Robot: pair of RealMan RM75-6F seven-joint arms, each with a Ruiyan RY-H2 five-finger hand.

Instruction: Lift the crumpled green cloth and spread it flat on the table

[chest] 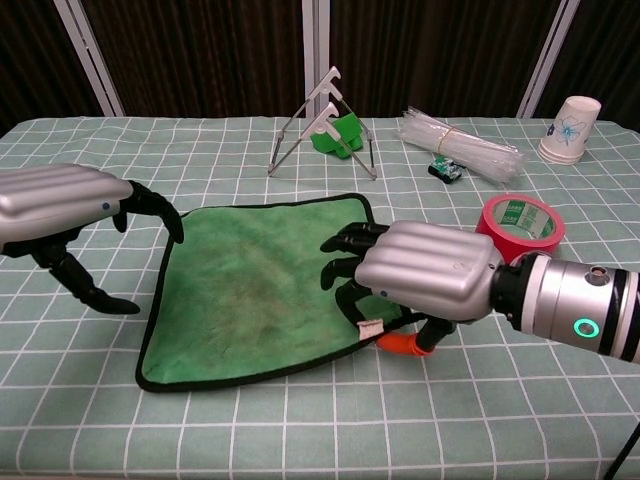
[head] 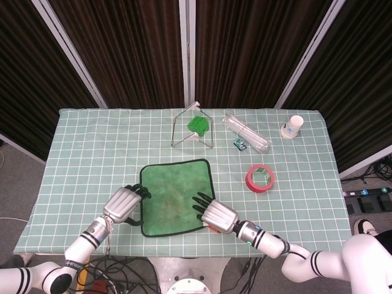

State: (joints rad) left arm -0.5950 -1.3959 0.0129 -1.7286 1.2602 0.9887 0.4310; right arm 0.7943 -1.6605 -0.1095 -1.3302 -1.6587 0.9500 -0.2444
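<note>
The green cloth (head: 173, 197) lies spread out on the bench (head: 86, 147), its dark-bound edge showing all round; its near right corner sits under the right hand (chest: 425, 272). That hand is open over this corner, fingers (chest: 350, 240) resting on the cloth's right edge, with a white tag and an orange bit just below its palm. The left hand (chest: 60, 205) hovers just beside the cloth's left edge, released, fingers apart and curved, grasping nothing. Bare bench stretches to the outer side of the left hand and beyond it towards the far edge. Just beyond the right hand on its outer side stands a red tape roll (head: 260, 178). Farther off sit a wire stand (head: 193, 127) with a green clip, a clear plastic bundle (head: 245, 131) and a paper cup (head: 293, 127); whether the cup holds anything I cannot tell.
</note>
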